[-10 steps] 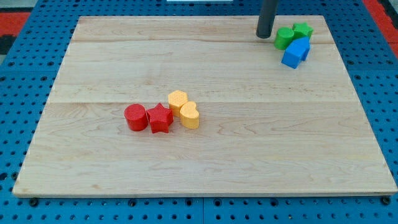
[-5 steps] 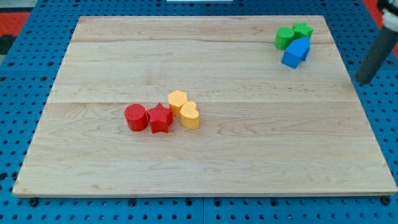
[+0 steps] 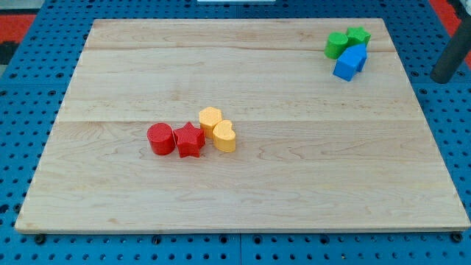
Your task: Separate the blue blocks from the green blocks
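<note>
Wooden board [image 3: 243, 191] on blue pegboard [image 3: 29, 96]

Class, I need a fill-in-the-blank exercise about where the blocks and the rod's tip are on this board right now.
1. The blue blocks touch the ____ blocks.
2. My tip is off the board, at the view's ____ edge.
3. The red star sits between the red cylinder and the ____ heart.

Missing words: green; right; yellow

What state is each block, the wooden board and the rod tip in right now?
Blue blocks: touching the green ones, unseparated.
Green cylinder: beside green star, touching.
Red cylinder, red star, yellow hexagon, yellow heart: clustered.
Wooden board: flat.
My tip: off-board, right of blocks.
</note>
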